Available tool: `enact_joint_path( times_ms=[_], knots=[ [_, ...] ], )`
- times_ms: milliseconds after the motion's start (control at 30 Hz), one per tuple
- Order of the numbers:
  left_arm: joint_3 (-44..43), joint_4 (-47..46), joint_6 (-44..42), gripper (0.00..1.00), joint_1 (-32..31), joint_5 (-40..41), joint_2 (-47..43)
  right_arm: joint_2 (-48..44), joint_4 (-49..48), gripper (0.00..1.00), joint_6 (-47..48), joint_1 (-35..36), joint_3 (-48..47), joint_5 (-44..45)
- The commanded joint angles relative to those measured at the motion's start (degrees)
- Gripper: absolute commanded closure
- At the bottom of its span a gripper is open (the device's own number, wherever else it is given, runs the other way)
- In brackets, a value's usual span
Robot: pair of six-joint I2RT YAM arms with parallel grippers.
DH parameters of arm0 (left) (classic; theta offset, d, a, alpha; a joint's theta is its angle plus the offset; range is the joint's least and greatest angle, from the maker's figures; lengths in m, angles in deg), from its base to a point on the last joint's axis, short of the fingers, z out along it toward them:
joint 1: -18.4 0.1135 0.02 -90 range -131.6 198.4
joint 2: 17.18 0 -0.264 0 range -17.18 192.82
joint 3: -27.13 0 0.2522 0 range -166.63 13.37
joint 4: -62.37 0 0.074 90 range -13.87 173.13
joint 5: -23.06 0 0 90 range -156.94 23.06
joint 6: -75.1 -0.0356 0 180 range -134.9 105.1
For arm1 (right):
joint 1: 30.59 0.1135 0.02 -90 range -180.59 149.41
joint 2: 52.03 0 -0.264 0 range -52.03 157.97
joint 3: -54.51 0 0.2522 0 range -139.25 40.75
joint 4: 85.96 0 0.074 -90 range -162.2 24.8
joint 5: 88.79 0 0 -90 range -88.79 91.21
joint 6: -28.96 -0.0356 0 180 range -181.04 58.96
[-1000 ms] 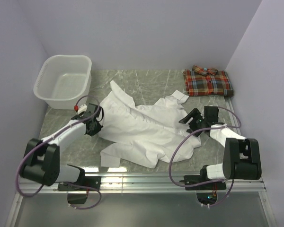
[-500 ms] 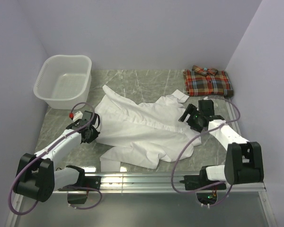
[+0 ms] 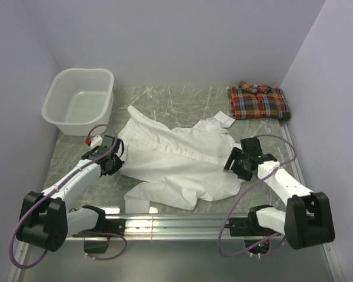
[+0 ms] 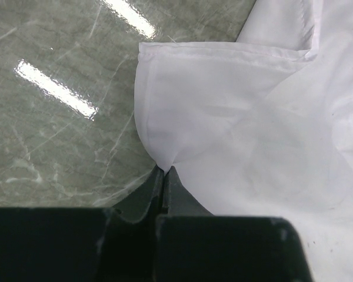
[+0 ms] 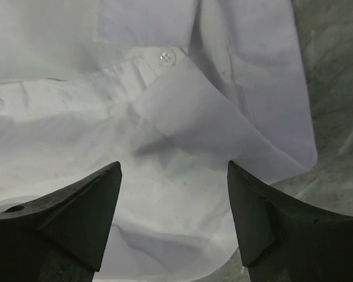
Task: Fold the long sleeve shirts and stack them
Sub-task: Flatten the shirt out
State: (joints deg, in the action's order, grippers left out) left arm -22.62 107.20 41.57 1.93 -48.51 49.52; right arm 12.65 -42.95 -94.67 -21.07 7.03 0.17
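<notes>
Basket far L; white shirt, plaid shirt on table.

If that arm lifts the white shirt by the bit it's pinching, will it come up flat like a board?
Probably not. The white shirt lies rumpled with creases, so it would likely droop and trail. It puckers to a point where the left fingers pinch it, suggesting thin, light cloth.
</notes>
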Motion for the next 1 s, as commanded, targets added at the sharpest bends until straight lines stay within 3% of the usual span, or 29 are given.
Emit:
enact_joint_path(
  times_ms=[0, 200, 467, 533, 700, 967],
  knots=[
    [-1.4, -0.9, -0.4, 0.99, 0.4, 2.0, -0.4, 3.4, -6.9, 0.25, -2.7, 0.2, 2.5, -4.9],
    [-1.0, -1.0, 0.6, 0.99, 1.1, 3.6, -0.8, 12.1, -13.9, 0.33, -4.0, 0.2, -0.3, -4.8],
    [-3.8, -1.7, 0.3, 1.00, 3.1, 3.1, 1.2, 22.7, -15.6, 0.33, -1.3, -2.1, -12.6, -2.0],
    [-4.4, -2.0, 0.5, 0.99, 3.2, 2.6, 1.4, 19.9, -12.7, 0.30, 0.0, -2.1, -13.7, 0.4],
    [-3.5, -3.1, 1.1, 0.99, 3.1, 1.3, 0.6, 11.2, -3.9, 0.11, 1.6, -2.1, -10.7, 5.1],
    [-2.4, -3.8, 1.0, 1.00, 3.2, 0.4, 0.6, 0.2, -1.5, 0.13, -2.8, -2.4, 0.6, 1.6]
  ],
)
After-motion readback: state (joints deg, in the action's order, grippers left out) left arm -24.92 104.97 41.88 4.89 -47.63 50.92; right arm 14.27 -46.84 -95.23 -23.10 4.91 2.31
